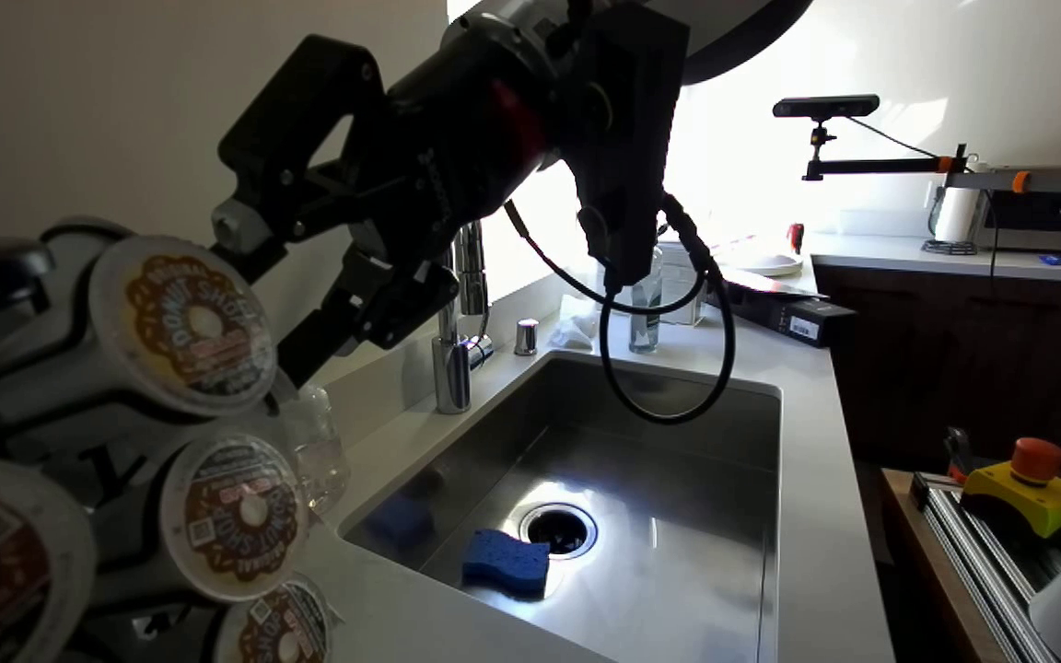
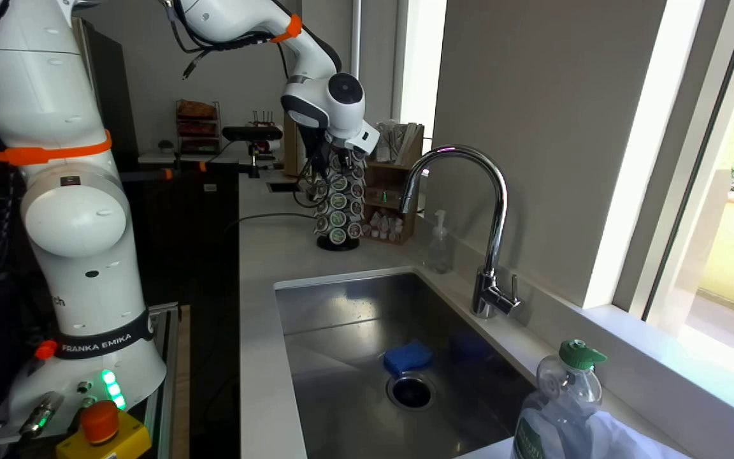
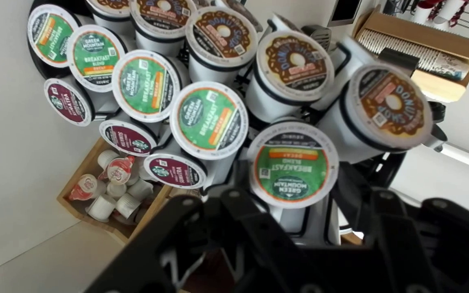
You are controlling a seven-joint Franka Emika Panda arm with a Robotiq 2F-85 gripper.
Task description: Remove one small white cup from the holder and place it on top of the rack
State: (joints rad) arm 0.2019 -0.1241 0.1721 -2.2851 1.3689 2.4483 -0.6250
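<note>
In the wrist view a small white cup (image 3: 293,165) with a green lid sits between the two fingers (image 3: 240,169), which press close along both of its sides. My gripper (image 1: 280,311) appears shut on it. This cup still stands among its neighbours in the holder (image 2: 337,243), a black wire column full of similar cups, some with brown-orange, green or maroon lids. In an exterior view a near cup (image 1: 185,322) covers the fingertips and hides the gripped one. The arm reaches the column's upper part from above. I cannot tell the rack apart from the holder.
A wooden shelf unit (image 2: 410,220) stands right beside the holder, with a wooden bin (image 3: 92,226) of creamers. The sink (image 2: 341,278) lies along the counter, with a blue sponge (image 1: 507,562) in it. A tall faucet (image 2: 501,217) and a soap bottle (image 2: 439,248) stand behind.
</note>
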